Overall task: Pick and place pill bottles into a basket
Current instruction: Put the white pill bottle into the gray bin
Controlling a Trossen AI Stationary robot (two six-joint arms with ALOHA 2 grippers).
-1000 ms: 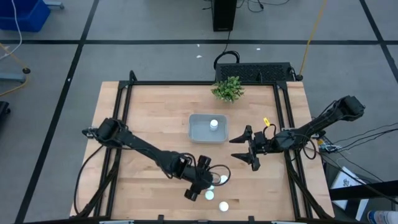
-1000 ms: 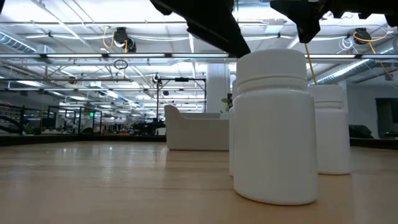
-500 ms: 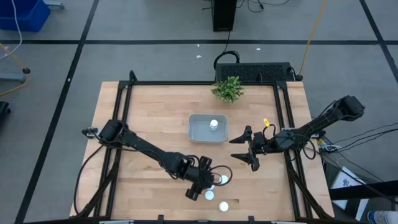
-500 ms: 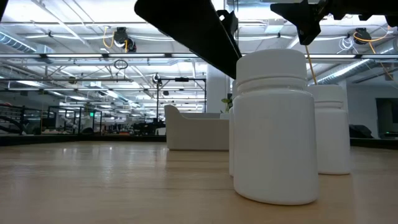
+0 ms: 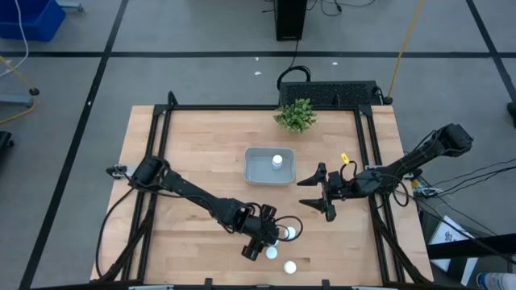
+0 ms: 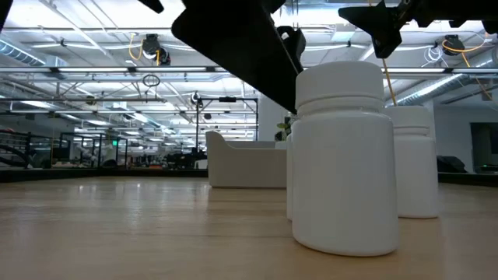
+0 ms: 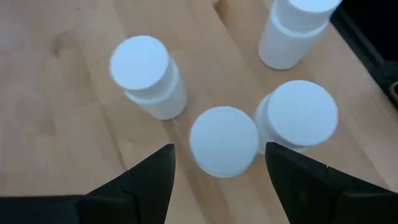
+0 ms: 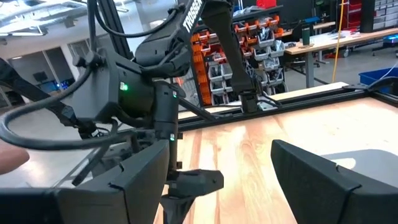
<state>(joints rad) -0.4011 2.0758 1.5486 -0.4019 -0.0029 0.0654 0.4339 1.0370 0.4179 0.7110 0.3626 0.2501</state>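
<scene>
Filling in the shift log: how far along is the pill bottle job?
Done: one small white pill bottle stands in the pale grey-blue plastic basket. In hand: the left gripper hangs open over a white-capped bottle, nothing gripped. Left: all four bottles on the wooden table. The right gripper waits open beside the basket.

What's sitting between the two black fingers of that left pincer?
A white pill bottle, seen cap-up in the left wrist view, stands between the open left pincer's fingers. They haven't closed on it; three more bottles stand nearby.
</scene>
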